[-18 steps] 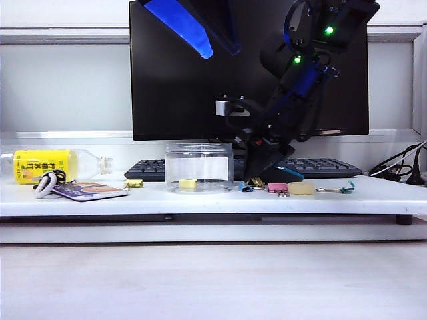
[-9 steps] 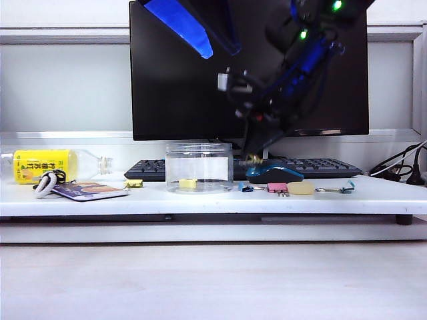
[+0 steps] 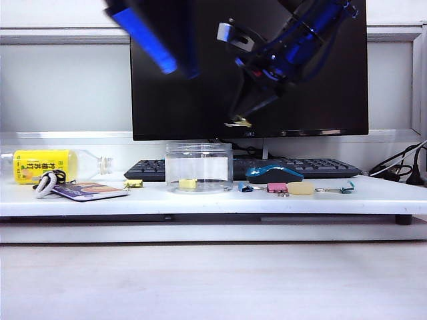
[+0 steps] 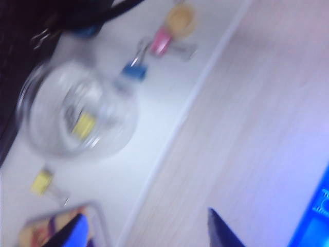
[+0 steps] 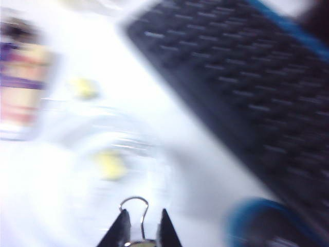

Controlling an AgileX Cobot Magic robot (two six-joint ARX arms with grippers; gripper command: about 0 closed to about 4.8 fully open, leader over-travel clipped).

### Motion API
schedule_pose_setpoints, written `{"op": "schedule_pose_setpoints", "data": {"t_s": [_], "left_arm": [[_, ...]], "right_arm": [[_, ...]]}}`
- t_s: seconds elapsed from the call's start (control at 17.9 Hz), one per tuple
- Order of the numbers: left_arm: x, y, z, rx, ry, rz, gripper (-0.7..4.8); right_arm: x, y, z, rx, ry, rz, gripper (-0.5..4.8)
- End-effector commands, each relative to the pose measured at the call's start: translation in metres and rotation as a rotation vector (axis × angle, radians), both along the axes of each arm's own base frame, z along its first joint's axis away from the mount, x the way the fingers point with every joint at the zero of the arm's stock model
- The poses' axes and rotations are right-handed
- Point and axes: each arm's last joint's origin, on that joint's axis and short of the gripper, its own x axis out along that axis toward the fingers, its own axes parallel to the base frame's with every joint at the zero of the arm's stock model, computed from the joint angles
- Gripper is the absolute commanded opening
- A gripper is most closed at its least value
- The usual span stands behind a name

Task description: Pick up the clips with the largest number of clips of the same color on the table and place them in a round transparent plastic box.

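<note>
Exterior view: right gripper [image 3: 238, 122] holds clip [image 3: 240, 123] above box [image 3: 199, 167]; left gripper [image 3: 143, 30] open.

**Shelf surface and contents**

I see a white raised shelf [image 3: 373, 197] over a pale wood-grain tabletop [image 3: 213, 280]. From the left, it carries a yellow-labelled bottle on its side [image 3: 47, 165], a looped lanyard with card [image 3: 80, 190], a pale-yellow binder clip [image 3: 134, 183], the round transparent plastic box [image 3: 199, 167], small blue clip [image 3: 245, 187], pink clip [image 3: 277, 188], beige oval eraser [image 3: 301, 189], teal clip [image 3: 345, 189]. Black keyboard [image 3: 320, 167] and blue mouse [image 3: 273, 174] sit behind.
</note>
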Motion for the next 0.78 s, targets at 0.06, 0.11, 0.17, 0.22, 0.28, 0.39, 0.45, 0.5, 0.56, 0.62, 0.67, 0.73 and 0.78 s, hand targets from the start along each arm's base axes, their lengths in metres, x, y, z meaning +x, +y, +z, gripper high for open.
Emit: {"op": "schedule_pose_setpoints", "data": {"t_s": [0.06,0.11,0.17,0.22,0.28,0.39,0.45,0.5,0.56,0.62,0.67,0.73,0.78], "left_arm": [[0.013,0.019,0.005,-0.015,0.007,0.079,3.13],[0.016,0.025,0.007,-0.037,0.011,0.087,3.13],[0.018,0.029,0.010,-0.055,0.014,0.093,3.13],[0.019,0.035,0.013,-0.073,0.016,0.106,3.13],[0.022,0.040,0.015,-0.086,0.012,0.120,3.13],[0.026,0.049,0.017,-0.100,0.011,0.150,3.13],[0.029,0.054,0.018,-0.104,0.013,0.166,3.13],[0.033,0.059,0.018,-0.116,0.024,0.184,3.13],[0.036,0.063,0.018,-0.135,0.040,0.194,3.13],[0.039,0.067,0.018,-0.158,0.056,0.202,3.13],[0.042,0.072,0.018,-0.175,0.068,0.211,3.13],[0.045,0.076,0.018,-0.193,0.074,0.228,3.13],[0.047,0.079,0.018,-0.204,0.081,0.243,3.13]], "right_arm": [[-0.006,0.007,0.005,0.085,0.035,0.096,-0.01],[-0.006,0.008,0.005,0.103,0.043,0.118,-0.01],[-0.008,0.011,0.005,0.121,0.055,0.148,-0.01],[-0.009,0.013,0.005,0.127,0.056,0.161,-0.01],[-0.010,0.014,0.005,0.129,0.054,0.167,-0.01],[-0.011,0.017,0.006,0.132,0.047,0.176,-0.01],[-0.011,0.019,0.005,0.134,0.041,0.181,-0.01],[-0.010,0.020,0.005,0.136,0.038,0.182,-0.01],[-0.008,0.021,0.003,0.138,0.035,0.181,-0.01],[-0.007,0.021,0.001,0.138,0.038,0.180,-0.01],[-0.006,0.022,-0.002,0.138,0.041,0.179,-0.01],[-0.004,0.023,-0.004,0.135,0.047,0.178,-0.01],[-0.002,0.024,-0.008,0.132,0.056,0.178,-0.01]]}}
